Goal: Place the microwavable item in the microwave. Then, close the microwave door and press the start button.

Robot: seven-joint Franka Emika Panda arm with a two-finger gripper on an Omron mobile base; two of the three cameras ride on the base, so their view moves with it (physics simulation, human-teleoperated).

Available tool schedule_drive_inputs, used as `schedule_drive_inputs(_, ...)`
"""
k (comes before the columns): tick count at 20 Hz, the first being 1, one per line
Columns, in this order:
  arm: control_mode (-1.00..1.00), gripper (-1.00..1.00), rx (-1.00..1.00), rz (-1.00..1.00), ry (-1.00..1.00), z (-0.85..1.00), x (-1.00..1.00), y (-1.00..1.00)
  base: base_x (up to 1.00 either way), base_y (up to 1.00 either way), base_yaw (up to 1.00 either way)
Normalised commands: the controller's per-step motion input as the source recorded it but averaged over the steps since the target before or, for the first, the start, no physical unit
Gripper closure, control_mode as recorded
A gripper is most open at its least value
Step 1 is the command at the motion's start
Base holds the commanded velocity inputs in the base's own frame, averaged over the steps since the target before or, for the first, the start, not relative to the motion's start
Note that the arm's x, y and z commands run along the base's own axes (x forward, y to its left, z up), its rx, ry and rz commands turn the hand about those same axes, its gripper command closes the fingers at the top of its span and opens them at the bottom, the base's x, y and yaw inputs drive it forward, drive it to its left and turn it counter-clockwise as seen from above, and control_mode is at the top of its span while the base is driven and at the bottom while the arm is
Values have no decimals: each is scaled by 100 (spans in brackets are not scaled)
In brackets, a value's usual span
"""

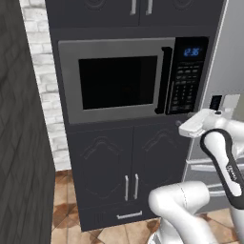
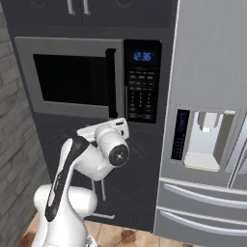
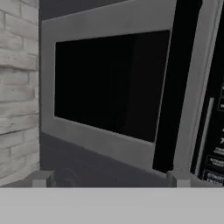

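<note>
The microwave [image 1: 133,78] is built into a dark cabinet column, and its blue display [image 1: 191,51] is lit above the black keypad [image 1: 183,88]. The microwave door [image 1: 114,81] lies flush and closed, its black bar handle [image 1: 165,81] at its right edge. My gripper [image 1: 183,126] hovers just below the microwave's lower right corner, under the keypad [image 2: 141,91]. In the hand view the gripper [image 3: 110,179] is open with nothing between its fingertips [image 3: 41,178]; it faces the door window [image 3: 109,83] and the handle [image 3: 168,87]. The mug is out of view.
Dark cabinet doors [image 1: 119,167] with metal pulls sit below the microwave. A steel fridge [image 2: 212,120] with a water dispenser [image 2: 205,140] stands to the right. A white brick wall [image 1: 45,86] and a dark side panel [image 1: 19,143] close in the left.
</note>
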Motion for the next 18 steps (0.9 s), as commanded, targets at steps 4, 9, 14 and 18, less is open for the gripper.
schedule_drive_inputs(4,-100,-100,4,25,-24,-2,28,-27,0,0,0)
schedule_drive_inputs(9,-100,-100,3,17,-7,-1,37,-28,0,0,0)
schedule_drive_inputs(14,-100,-100,2,3,1,-1,41,-37,0,0,0)
schedule_drive_inputs(18,-100,-100,1,0,9,-14,49,-29,0,0,0)
